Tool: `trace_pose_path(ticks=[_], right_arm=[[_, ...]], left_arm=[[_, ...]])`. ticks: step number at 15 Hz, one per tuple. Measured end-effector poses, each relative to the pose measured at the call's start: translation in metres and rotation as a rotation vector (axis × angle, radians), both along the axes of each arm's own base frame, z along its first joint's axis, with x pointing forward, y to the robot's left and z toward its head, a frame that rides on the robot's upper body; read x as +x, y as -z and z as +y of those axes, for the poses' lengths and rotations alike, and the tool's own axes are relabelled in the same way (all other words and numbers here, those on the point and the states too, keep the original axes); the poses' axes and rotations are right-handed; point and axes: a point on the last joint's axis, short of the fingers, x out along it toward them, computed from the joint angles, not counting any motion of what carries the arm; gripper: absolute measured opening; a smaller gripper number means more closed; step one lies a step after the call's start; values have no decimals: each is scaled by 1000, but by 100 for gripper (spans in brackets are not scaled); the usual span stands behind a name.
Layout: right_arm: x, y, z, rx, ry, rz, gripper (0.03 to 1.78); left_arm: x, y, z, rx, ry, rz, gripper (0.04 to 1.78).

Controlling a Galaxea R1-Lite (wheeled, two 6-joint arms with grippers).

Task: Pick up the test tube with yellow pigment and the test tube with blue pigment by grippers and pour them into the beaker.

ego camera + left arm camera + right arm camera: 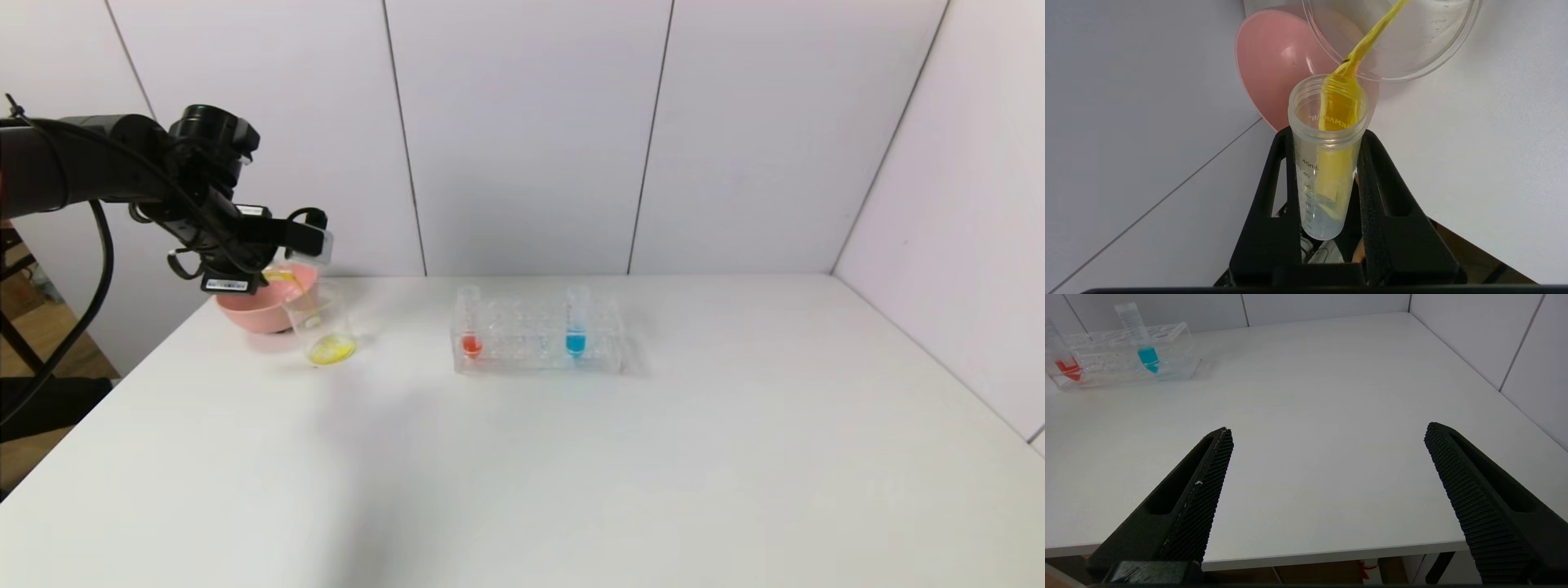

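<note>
Left gripper sits at the upper left of the head view, clamped on the test tube with yellow pigment. The tube is tipped over, mouth aimed at the beaker. In the left wrist view a yellow stream runs from the tube's mouth across the beaker rim into the beaker. Yellow liquid is pooled at the beaker's bottom in the head view.

The beaker stands on the white table at left, just in front of the pink bowl; touching or not, can't tell.

The test tube with blue pigment stands upright in the clear tube rack, centre of the head view, at the rack's right end. The red-liquid tube stands upright at the rack's left end.

Right gripper shows only in its own wrist view: fingers wide apart, nothing between them, hanging over the table's near edge, well apart from the rack at upper left of that frame.
</note>
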Motion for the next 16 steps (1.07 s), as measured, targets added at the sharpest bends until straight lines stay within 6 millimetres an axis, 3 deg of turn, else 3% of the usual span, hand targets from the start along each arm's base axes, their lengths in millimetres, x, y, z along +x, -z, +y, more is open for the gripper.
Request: trace_pose_path(ticks=[16], right_arm=[[0, 0, 0, 0, 0, 0, 171]], left_arm=[[2, 0, -9, 100, 17, -4, 43]])
